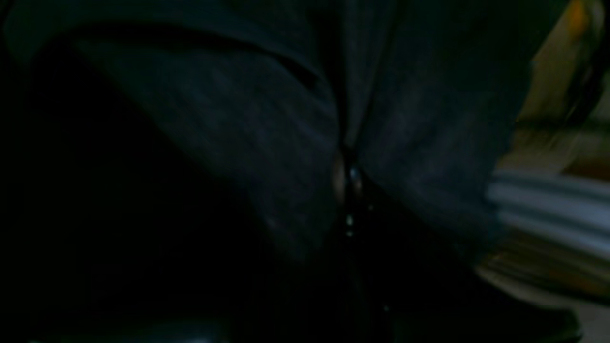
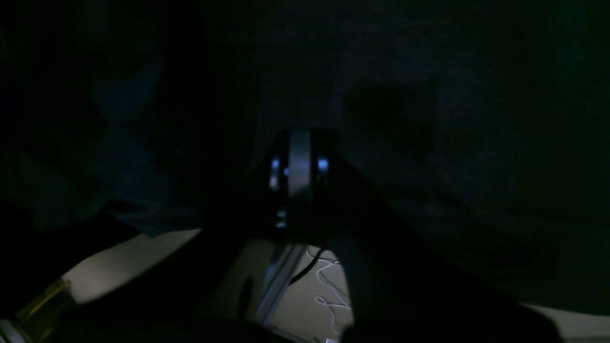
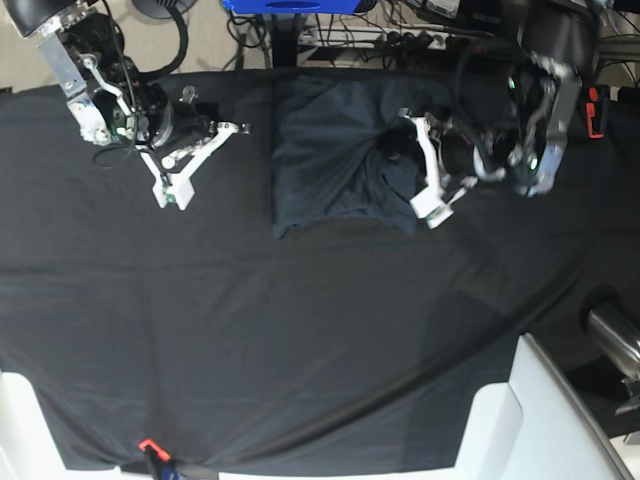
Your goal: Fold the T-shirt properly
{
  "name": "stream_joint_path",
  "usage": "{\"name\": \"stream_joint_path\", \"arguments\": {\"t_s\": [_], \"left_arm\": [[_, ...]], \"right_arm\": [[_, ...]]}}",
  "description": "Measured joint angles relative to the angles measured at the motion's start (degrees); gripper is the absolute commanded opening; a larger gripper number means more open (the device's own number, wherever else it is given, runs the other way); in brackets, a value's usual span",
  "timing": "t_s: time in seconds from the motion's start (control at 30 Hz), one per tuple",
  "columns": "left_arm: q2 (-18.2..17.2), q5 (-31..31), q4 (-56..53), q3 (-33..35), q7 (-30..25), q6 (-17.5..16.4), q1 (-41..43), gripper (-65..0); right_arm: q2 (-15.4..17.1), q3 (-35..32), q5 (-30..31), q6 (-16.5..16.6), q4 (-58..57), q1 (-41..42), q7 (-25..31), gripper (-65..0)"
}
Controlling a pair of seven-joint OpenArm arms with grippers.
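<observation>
**L gripper pinching shirt edge**

Base view: shirt [image 3: 330,160] folded at 12 o'clock on cloth [image 3: 300,330]; L gripper [image 3: 425,205] at its 3 o'clock side. L wrist cam alone shows fabric caught between jaws. R gripper [image 3: 172,195] at 10 o'clock, pressed together, holds nothing.

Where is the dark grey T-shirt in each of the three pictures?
Base view: the dark slate-grey, soft knit T-shirt lies folded at top centre.
Left wrist view: its cloth fills the middle, pinched by the left gripper.
Right wrist view: too dark to tell.
Shared landmark: the black table cloth, also under the right gripper.
</observation>
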Motion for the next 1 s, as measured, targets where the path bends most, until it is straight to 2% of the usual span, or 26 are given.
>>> {"name": "stream_joint_path", "arguments": {"t_s": [0.1,0.23,0.5,0.63,0.77,0.9,1.0], "left_arm": [[0.2,6.9,0.1,6.0,0.4,2.5,-4.7,-65.0],[1.4,15.0,0.1,13.2,2.3,2.5,-9.4,-65.0],[7.8,37.5,0.5,22.1,4.4,1.5,-13.9,-65.0],[11.2,46.8,0.5,26.1,4.9,1.8,-14.6,-65.0],[12.8,50.8,0.7,33.3,4.4,2.5,-15.9,-65.0],[13.8,49.9,0.7,38.2,2.4,2.5,-17.2,-65.0],[14.2,49.6,0.6,39.2,0.5,2.5,-18.2,-65.0]], "right_arm": [[-0.4,-0.1,0.0,0.1,0.0,0.2,-0.1,-64.2],[-0.4,-0.1,0.0,0.1,0.0,0.4,0.1,-64.2],[-0.1,0.0,0.2,0.1,0.0,0.8,-0.2,-64.2],[-0.1,1.0,0.2,0.1,0.0,1.3,-0.1,-64.2],[-0.2,4.4,0.0,0.1,0.0,1.2,-0.1,-64.2],[-0.1,6.3,0.3,0.1,0.0,1.0,-0.2,-64.2],[0.0,7.1,0.1,0.1,-0.1,0.8,-0.2,-64.2]]}}
